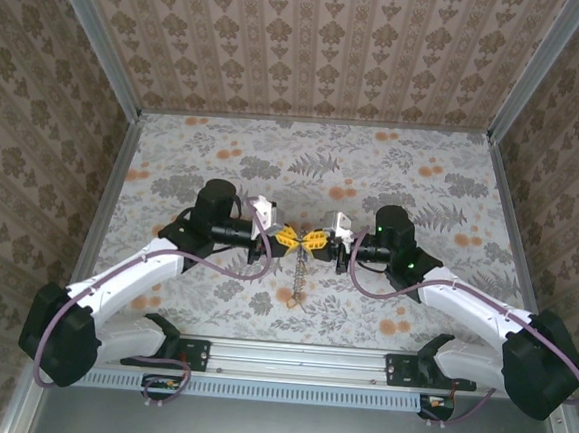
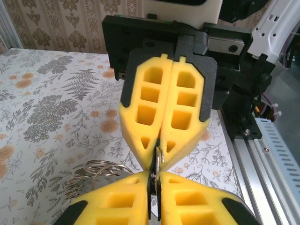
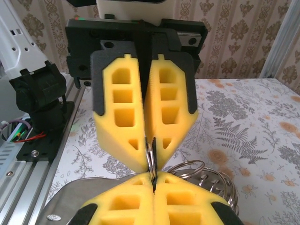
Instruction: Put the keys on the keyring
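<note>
Above the middle of the table my left gripper (image 1: pixel 290 239) and right gripper (image 1: pixel 314 241) meet tip to tip. A thin metal ring, the keyring (image 2: pixel 160 159), stands edge-on in the seam where they meet. Both pairs of yellow fingers are shut on it, the left gripper (image 2: pixel 157 177) from below and the right gripper (image 2: pixel 159 151) from above in the left wrist view. The right wrist view shows the same keyring (image 3: pixel 151 158) pinched between the right gripper (image 3: pixel 153 176) and the left gripper (image 3: pixel 149 153). A strand of small linked rings (image 1: pixel 300 273) hangs to the table. I cannot pick out the keys.
A loose cluster of silvery wire rings (image 2: pixel 91 172) hangs just under the grippers, seen again as rings (image 3: pixel 206 177) in the right wrist view. The flowered tabletop (image 1: pixel 422 187) is walled at the back and both sides. The arms' base rail (image 1: pixel 298 360) runs along the near edge.
</note>
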{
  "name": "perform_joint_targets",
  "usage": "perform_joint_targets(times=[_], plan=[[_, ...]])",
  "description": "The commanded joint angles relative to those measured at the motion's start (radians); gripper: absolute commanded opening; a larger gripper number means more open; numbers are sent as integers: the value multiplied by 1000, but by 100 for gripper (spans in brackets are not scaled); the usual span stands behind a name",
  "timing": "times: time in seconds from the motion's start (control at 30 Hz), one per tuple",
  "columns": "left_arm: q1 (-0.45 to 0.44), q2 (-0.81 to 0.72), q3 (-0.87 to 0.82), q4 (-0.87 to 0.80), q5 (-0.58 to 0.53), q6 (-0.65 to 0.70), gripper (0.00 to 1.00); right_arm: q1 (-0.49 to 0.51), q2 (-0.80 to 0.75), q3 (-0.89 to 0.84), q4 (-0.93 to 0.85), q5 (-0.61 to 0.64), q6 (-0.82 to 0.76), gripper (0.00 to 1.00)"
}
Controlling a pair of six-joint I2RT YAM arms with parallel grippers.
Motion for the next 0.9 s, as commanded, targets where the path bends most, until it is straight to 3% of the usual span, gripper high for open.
perform_joint_targets(times=[0.0,0.03,0.17,0.23,0.43,0.53,0.63,0.77,0.87], plan=[[-9,8,30,10,33,6,5,4,6,21,84,-23,25,0],[-9,8,29,9,36,9,0,3,7,19,89,-22,29,0],[-5,-11,23,1,23,10,0,2,9,18,75,-8,22,0],[1,-39,29,-51,-26,24,0,2,-2,16,38,39,-2,22],[101,-176,69,-287,-113,74,0,-2,-31,47,-57,227,-10,44],[178,-238,111,-463,-156,137,0,-9,17,103,-105,349,124,44],[314,-269,156,-615,-198,151,0,-20,83,146,-120,473,334,43],[467,-329,156,-662,-206,95,0,-19,213,260,-263,553,528,40],[578,-357,165,-690,-204,45,0,31,353,333,-337,567,539,39]])
